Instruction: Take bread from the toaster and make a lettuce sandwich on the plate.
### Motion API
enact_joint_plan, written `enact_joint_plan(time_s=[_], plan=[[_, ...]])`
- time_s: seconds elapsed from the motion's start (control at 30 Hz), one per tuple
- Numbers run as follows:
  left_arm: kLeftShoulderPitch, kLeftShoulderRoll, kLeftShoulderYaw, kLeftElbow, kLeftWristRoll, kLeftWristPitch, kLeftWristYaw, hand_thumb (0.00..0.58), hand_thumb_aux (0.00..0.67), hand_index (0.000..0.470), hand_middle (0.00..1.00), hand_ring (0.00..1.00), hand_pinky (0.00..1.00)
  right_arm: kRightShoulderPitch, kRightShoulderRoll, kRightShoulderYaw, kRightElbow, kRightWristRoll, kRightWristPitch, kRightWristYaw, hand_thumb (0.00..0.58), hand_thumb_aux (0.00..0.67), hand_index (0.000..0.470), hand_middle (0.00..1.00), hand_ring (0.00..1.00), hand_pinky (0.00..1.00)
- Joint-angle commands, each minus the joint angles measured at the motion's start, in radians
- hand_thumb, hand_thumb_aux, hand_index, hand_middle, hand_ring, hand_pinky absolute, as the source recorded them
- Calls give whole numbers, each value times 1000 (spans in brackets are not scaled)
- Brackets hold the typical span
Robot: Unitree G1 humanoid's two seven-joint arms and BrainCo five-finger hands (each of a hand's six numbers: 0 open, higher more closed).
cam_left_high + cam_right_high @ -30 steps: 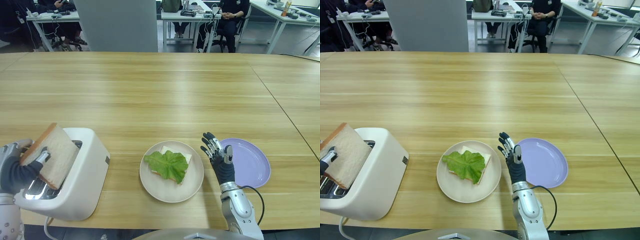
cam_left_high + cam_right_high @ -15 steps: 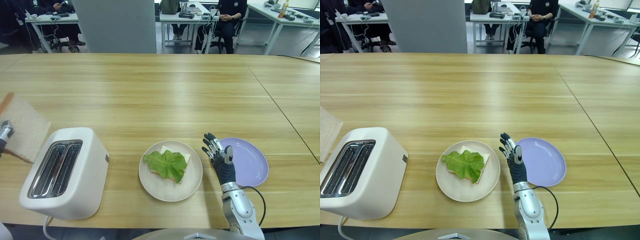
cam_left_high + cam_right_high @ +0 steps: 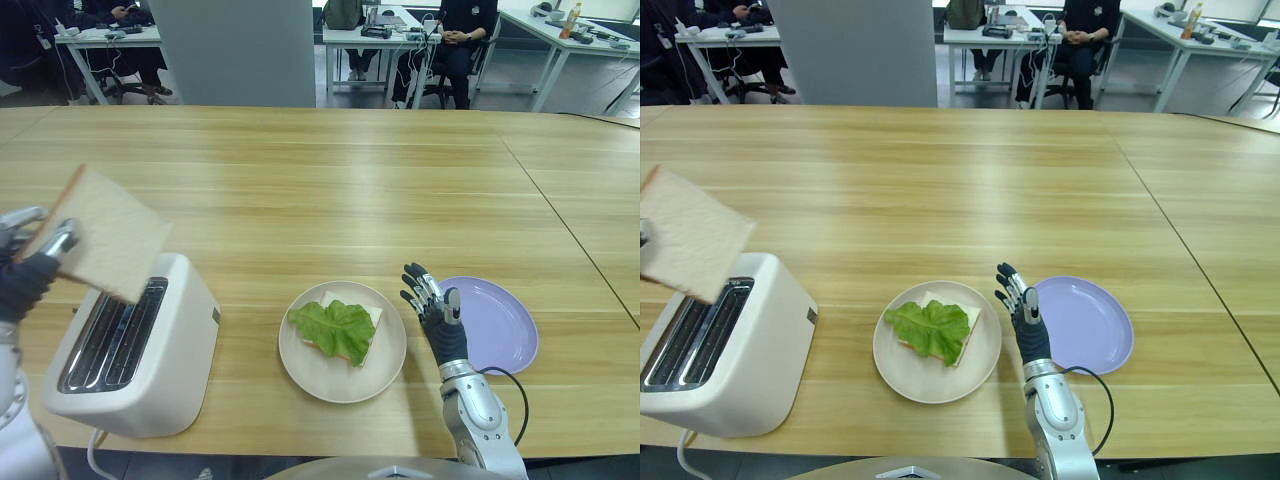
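Left eye view lays out the wooden worktop point(image 3: 330, 180) first, and we place everything else from the fingers of the two hands. Directly under the left hand's fingers point(image 3: 58, 241) stands the white toaster point(image 3: 150, 370), slots facing up. Well to the right of those fingers sits the cream plate point(image 3: 300, 372). The right hand's fingers point(image 3: 417, 288) stand just beside its right rim, with the purple plate point(image 3: 505, 330) just beside them on the other side. The bread slice point(image 3: 105, 232) is clamped by its left edge in the left hand point(image 3: 22, 282), tilted, in the air above the toaster's far-left corner and clear of the slots. On the cream plate, left of the right hand's fingers, a lettuce leaf point(image 3: 335, 330) lies on a lower slice point(image 3: 372, 314) whose pale corner peeps out. The right hand point(image 3: 443, 335) holds nothing, fingers straight and apart, pointing up.

A second ago the bread slice was only half out of the slot. Half a second ago it had swung high and wide to the left, and now it has come back rightward over the toaster. We read that as the lift finished and the carry begun: the slice has to cross to the cream plate and go down flat on the lettuce leaf to close the sandwich. The tilt will want levelling first, and a grip on one edge looks slim for that.
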Motion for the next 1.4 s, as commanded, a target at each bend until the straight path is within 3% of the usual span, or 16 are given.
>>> enact_joint_plan(time_s=[0.03,0.27,0.47,0.67,0.87,1.0,1.3,1.4], plan=[[-78,-26,-190,51,-137,88,-62,580,670,460,1000,1000,1000,-24,-20,-26,3,-29,8,-8,0,0,0,67,67,67],[-211,-115,-446,244,-227,90,-79,580,670,460,1000,1000,1000,-58,-57,-66,-7,-48,12,-5,0,0,0,63,63,63],[-264,-212,-567,370,-237,83,-26,580,670,460,1000,1000,1000,-78,-72,-78,-10,-48,17,1,0,0,0,63,63,63],[-151,-369,-653,369,-202,61,129,580,670,460,1000,1000,1000,-86,-84,-77,-17,-46,27,9,0,0,0,63,63,63],[64,-518,-824,335,-131,2,275,580,670,460,1000,1000,1000,-82,-112,-83,-48,-90,33,-3,0,0,0,59,59,59],[147,-566,-888,354,-99,-74,340,580,670,460,1000,1000,1000,-84,-165,-82,-53,-218,25,-32,0,0,0,47,47,47],[183,-578,-909,404,-88,-211,439,580,670,460,1000,1000,1000,-125,-364,6,-42,-783,-39,-166,0,0,0,20,20,20],[178,-580,-912,430,-82,-245,463,580,670,460,1000,1000,1000,-144,-413,41,-10,-880,-65,-178,0,0,0,16,16,16]])
